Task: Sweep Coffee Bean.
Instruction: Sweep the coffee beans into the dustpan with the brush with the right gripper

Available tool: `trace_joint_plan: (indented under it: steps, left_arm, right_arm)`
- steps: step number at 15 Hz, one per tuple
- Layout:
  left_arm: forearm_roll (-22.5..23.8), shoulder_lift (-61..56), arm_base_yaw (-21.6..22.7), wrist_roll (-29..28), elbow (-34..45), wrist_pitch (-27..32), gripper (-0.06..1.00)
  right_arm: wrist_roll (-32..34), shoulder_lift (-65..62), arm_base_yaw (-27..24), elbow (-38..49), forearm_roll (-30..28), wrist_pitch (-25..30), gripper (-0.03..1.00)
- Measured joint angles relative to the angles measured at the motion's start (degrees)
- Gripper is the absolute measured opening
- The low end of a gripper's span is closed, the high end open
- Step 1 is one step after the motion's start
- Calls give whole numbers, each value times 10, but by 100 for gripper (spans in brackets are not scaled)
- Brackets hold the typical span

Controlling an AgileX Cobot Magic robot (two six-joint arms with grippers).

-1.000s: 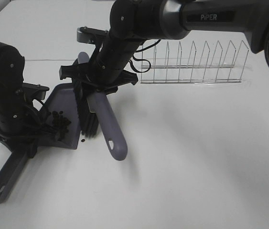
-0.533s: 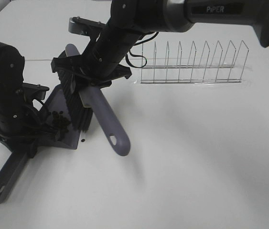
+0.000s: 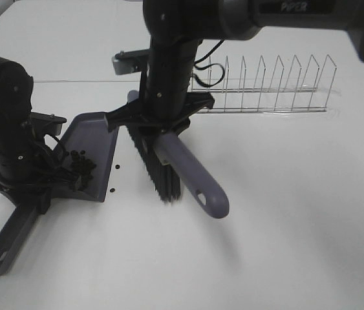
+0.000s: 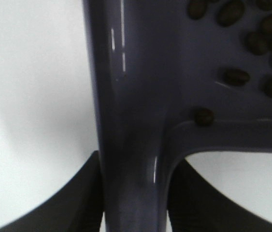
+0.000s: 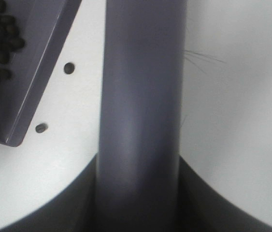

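Coffee beans (image 3: 83, 169) mostly lie in the dustpan (image 3: 94, 129); two strays (image 3: 112, 190) rest on the tabletop (image 3: 285, 226) beside its lip. Our left end effector (image 4: 133, 203) clamps its handle, the right end effector (image 5: 138, 203) clamps the brush (image 3: 191, 174) (bristles nearby); next we'd sweep both in.

The dustpan (image 3: 90, 132) lies left on the worktop (image 3: 285, 213), holding most coffee beans (image 3: 83, 169). Two loose beans (image 3: 116, 167) lie on the worktop between its edge and the brush (image 3: 161, 174). The rack (image 3: 266, 97) stands behind the brush.
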Motion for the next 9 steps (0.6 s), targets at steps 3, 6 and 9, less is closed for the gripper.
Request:
trace_joint_plan:
  steps: [3,6,9]
  left_arm:
    - [-1,0,0,0,0,-1,36]
    - [-2,0,0,0,0,-1,36]
    - [-2,0,0,0,0,-1,36]
  right_arm:
    - [5,23,37,-1,14,-57,35]
    - [-7,33,37,-1,80,-107,35]
    - [-57,34,36,-1,189,-146,35]
